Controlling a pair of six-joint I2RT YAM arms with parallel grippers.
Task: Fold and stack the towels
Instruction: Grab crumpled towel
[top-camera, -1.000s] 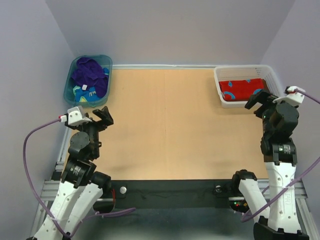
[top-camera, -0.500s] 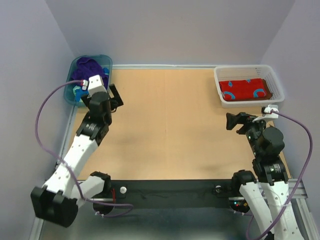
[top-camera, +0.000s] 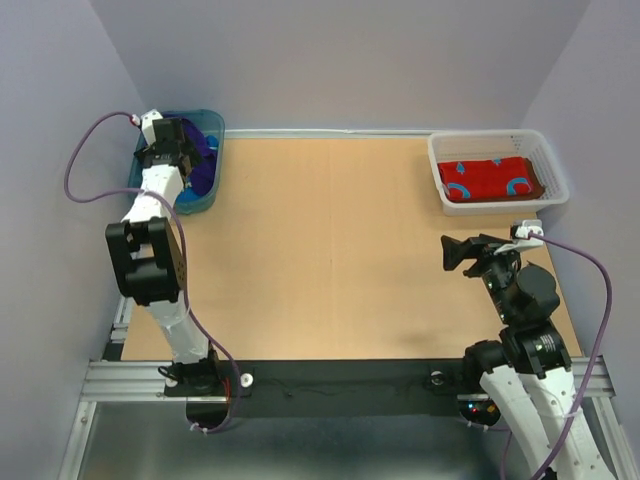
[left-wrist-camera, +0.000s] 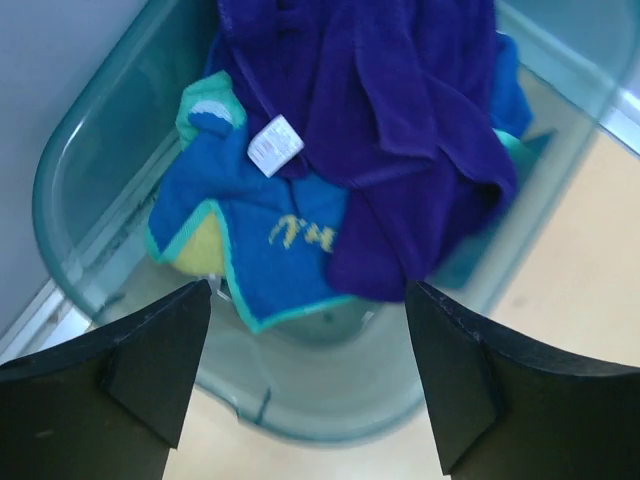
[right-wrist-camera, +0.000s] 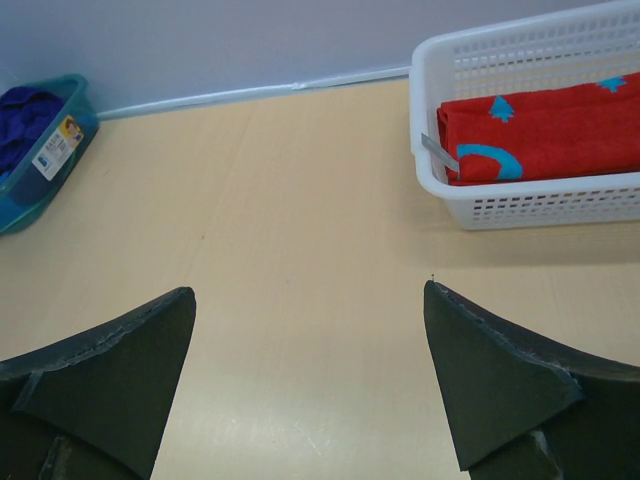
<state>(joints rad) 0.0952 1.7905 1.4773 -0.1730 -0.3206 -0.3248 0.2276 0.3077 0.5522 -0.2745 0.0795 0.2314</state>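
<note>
Soft cloth purple towel (left-wrist-camera: 400, 120) in a glossy, probably plastic tub (left-wrist-camera: 95, 180).

Wide bare tabletop (top-camera: 340, 250) between tub (top-camera: 210, 185) far-left and basket (top-camera: 495, 137) far-right. Left end effector (left-wrist-camera: 308, 285) spread above tub: heaped towels (left-wrist-camera: 400, 100) below, tub walls close around. Right end effector (right-wrist-camera: 308, 288) spread over bare wood, basket ahead-right.

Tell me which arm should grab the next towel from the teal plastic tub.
Left. The left gripper, fingers open, hovers directly above the crumpled purple cloth towel in the teal plastic tub. The right gripper sits across the table, nearer the white mesh basket.
</note>
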